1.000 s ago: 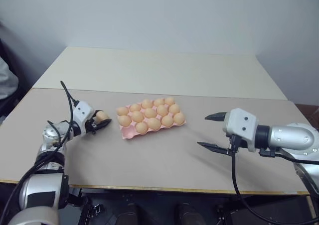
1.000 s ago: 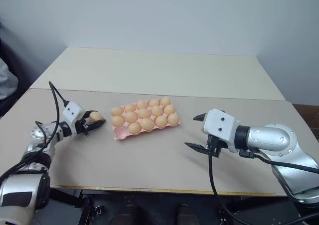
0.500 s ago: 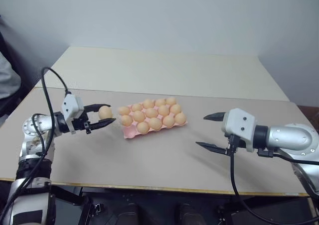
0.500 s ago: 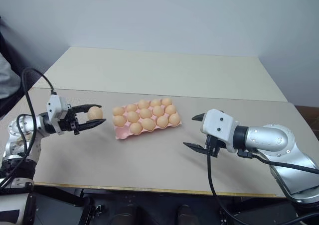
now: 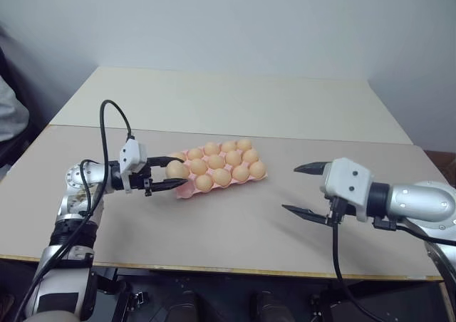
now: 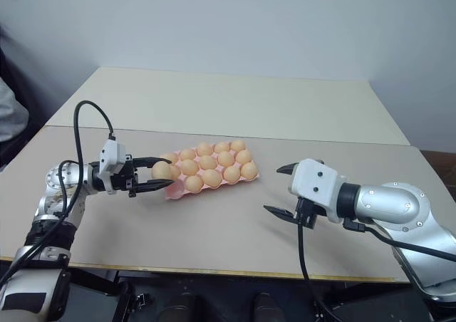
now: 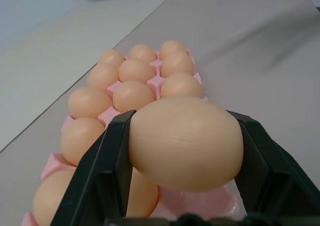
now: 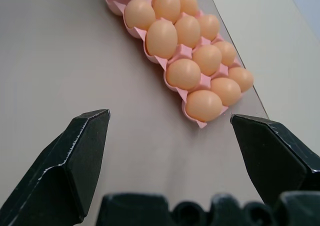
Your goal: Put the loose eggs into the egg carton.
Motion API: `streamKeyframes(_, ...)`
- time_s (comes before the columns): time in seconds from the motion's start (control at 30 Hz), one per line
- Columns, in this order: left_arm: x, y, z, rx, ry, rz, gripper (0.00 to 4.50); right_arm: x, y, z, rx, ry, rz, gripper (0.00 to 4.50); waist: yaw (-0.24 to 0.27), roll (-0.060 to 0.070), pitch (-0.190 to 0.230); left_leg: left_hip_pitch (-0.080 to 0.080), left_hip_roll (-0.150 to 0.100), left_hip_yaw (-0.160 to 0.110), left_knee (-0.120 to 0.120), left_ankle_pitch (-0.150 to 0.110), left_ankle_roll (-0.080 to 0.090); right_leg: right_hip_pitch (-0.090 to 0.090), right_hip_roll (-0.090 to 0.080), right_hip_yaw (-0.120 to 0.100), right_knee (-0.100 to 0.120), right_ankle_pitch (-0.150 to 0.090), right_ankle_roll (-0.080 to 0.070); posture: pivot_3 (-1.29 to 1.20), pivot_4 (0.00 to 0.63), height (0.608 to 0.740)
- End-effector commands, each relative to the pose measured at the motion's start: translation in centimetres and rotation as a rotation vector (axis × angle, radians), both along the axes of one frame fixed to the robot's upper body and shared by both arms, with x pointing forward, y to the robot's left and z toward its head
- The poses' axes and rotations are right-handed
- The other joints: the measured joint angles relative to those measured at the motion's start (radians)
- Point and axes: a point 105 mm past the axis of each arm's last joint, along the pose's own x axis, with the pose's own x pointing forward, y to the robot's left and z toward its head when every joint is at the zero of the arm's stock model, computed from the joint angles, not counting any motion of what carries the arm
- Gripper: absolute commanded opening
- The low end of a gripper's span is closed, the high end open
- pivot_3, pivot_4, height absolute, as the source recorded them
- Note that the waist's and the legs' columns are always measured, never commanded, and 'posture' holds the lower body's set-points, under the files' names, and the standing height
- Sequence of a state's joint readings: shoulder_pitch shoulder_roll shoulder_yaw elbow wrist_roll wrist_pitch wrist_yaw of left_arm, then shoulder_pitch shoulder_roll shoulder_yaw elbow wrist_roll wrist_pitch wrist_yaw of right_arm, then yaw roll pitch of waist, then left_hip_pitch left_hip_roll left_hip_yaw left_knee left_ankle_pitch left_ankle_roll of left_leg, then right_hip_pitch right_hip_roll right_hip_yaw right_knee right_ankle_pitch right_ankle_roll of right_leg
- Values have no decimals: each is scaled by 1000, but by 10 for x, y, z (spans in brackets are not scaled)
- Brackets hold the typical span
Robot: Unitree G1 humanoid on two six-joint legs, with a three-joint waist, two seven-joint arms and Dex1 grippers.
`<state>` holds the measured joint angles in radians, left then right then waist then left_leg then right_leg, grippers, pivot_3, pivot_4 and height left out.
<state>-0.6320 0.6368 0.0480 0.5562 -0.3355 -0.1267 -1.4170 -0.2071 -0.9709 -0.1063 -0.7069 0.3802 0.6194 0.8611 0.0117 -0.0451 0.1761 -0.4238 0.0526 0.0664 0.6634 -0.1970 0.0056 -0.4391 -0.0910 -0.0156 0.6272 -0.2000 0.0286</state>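
Hovering at the left end of the egg carton [image 5: 217, 167], the left gripper [image 5: 169, 177] pinches a single egg [image 5: 176, 169] between its black fingers, low over the near-left corner of the pink tray on the tan table [image 5: 235, 222]. Most cups are filled already; whether the near-left cup is the vacant one is hard to say from the left eye view. Well off to the right, the right gripper [image 5: 305, 190] hangs with its fingers spread wide, holding nothing, clear of the carton.

From the right eye view the same picture — the held egg sits just at the carton's left edge, almost touching the nearest seated eggs. That's the worry: if the arm pushes on level, I'd judge the carried egg could knock a neighbour or nudge the light tray across the table.

Now the left wrist view, and it's tight. The egg is clamped broadside between the two fingers [image 7: 105, 171], pink tray showing below it and rows of eggs [image 7: 132, 93] running away beyond. The grip looks to sit about the egg's middle, so a smooth shell could slip if the fingers ease off while it is above the cup — a drop onto a rim rather than into the hollow seems possible. Too hard a squeeze risks a crack.

In the right wrist view, open black fingers frame the carton's right end [image 8: 200, 121] — idle, and no threat unless it swings in.
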Motion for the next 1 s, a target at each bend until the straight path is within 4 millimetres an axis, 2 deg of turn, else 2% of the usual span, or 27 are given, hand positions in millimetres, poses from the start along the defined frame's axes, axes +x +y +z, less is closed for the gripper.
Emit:
streamKeyframes(0.03,4,0,5,4,-14,-2,3685,-3,-2,12,-8,-58,-15,4500,-2,0,0,0,0,0,0,0,0,0,0,0,0,0,0,0,150,740)
streamKeyframes(0.1,6,-2,4,-6,-16,-3,4372,-2,-2,13,-5,-63,-19,4500,-1,0,0,0,0,0,0,0,0,0,0,0,0,0,0,0,150,740)
streamKeyframes(0.13,6,-3,3,-10,-17,-5,4474,-2,-2,13,-4,-65,-19,4500,0,0,0,0,0,0,0,0,0,0,0,0,0,0,0,0,150,740)
streamKeyframes(0.3,8,-2,4,-4,-36,-1,4474,0,-2,13,-4,-69,-20,4500,0,0,0,0,0,0,0,0,0,0,0,0,0,0,0,0,150,740)
streamKeyframes(0.5,3,8,10,24,-83,21,4474,0,-1,15,-1,-77,-10,4500,-1,0,0,0,0,0,0,0,0,0,0,0,0,0,0,0,150,740)
streamKeyframes(0.63,-16,28,32,9,-138,58,4474,-3,2,20,7,-76,28,4500,-11,0,0,0,1,0,0,0,0,0,0,0,0,0,0,0,150,740)
streamKeyframes(0.73,-31,37,38,32,-140,86,4474,-7,3,21,4,-64,56,4500,-13,0,0,0,1,-1,0,0,0,-1,0,0,0,0,0,0,150,740)
streamKeyframes(0.8,-48,49,45,67,-123,129,4474,-8,5,22,9,-49,93,4500,-16,0,0,0,1,-1,0,0,0,0,0,0,0,0,0,0,150,740)
streamKeyframes(1.0,-82,57,62,89,-139,241,4474,-3,2,23,-3,-11,162,4500,-19,0,0,1,2,0,0,0,0,0,-1,0,-1,-4,-6,0,150,740)
